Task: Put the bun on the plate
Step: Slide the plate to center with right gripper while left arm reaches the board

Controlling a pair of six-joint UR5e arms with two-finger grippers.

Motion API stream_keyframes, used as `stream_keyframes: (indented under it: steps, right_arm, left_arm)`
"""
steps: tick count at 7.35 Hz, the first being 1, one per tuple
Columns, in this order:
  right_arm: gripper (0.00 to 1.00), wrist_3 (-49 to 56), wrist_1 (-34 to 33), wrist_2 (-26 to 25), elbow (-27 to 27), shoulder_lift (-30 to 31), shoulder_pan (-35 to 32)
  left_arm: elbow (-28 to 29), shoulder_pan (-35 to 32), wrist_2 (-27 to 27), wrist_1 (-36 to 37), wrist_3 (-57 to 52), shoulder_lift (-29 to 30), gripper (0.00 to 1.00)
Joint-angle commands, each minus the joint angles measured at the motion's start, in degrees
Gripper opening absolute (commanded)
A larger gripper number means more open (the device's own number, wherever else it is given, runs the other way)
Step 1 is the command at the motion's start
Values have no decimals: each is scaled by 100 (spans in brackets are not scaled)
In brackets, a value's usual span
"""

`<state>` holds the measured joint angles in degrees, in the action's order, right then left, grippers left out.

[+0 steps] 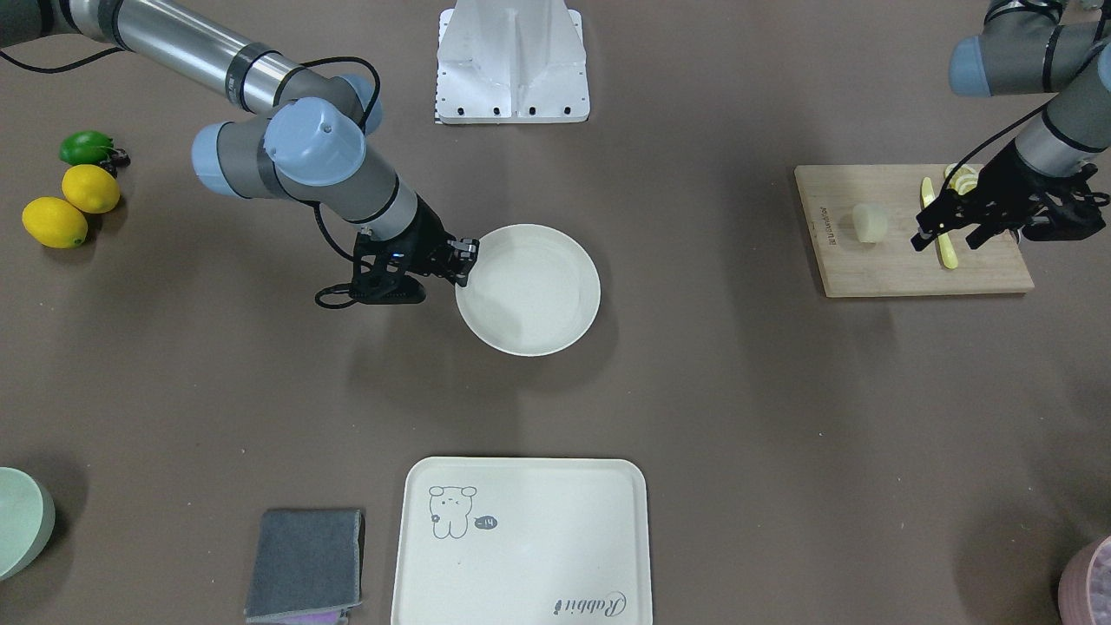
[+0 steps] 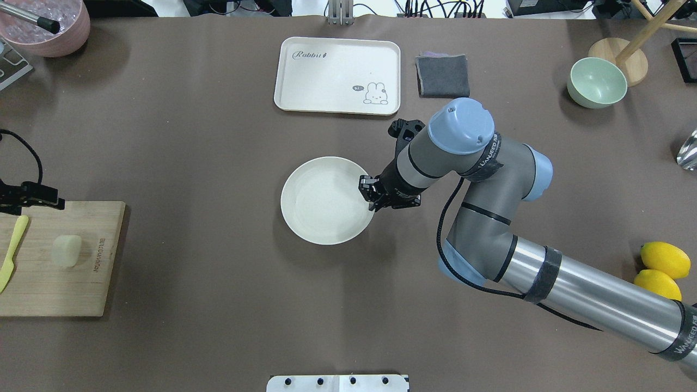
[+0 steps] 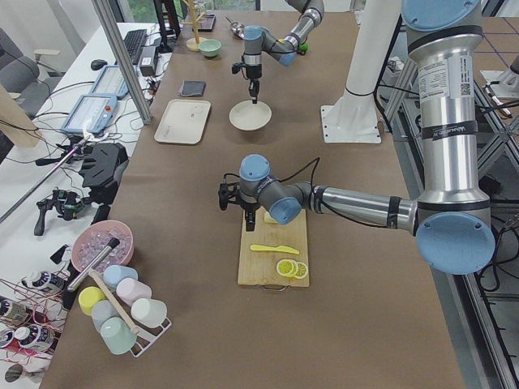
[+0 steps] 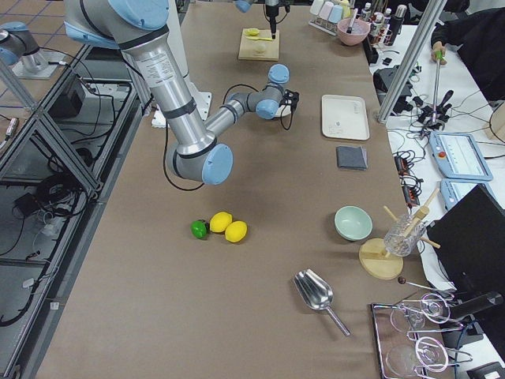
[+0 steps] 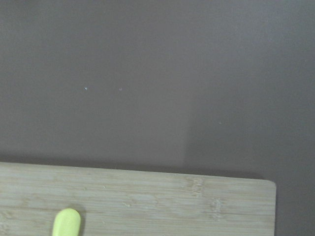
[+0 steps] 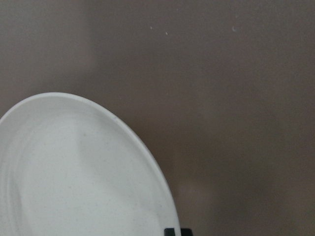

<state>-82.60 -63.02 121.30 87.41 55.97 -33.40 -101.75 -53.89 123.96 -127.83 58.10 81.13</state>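
The bun (image 1: 870,222) (image 2: 66,250) is a small pale lump lying on a wooden cutting board (image 1: 885,269) at the robot's left end of the table. My left gripper (image 1: 944,243) hovers open over the board, above a yellow knife (image 1: 946,252), a short way from the bun and not touching it. The round cream plate (image 1: 529,291) (image 2: 324,201) is held empty above mid-table. My right gripper (image 1: 464,259) (image 2: 370,195) is shut on the plate's rim on the robot's right side. In the right wrist view, the plate's edge (image 6: 74,172) fills the lower left.
Lemon slices (image 1: 959,180) lie at the board's far corner. A rabbit-print tray (image 1: 521,538) and a grey cloth (image 1: 305,564) are on the operators' side. Two lemons (image 1: 69,204), a lime (image 1: 85,148) and a green bowl (image 1: 17,521) are at the robot's right end.
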Motion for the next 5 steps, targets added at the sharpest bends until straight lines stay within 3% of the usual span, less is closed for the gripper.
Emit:
stream_keyframes:
  steps: [1, 5]
  right_arm:
    - [0, -1, 0, -19, -5, 28, 88]
    - [0, -1, 9, -10, 48, 11, 185]
  left_arm:
    - [-64, 449, -328, -49, 456, -36, 97]
    - [-108, 1012, -618, -58, 702, -211, 90]
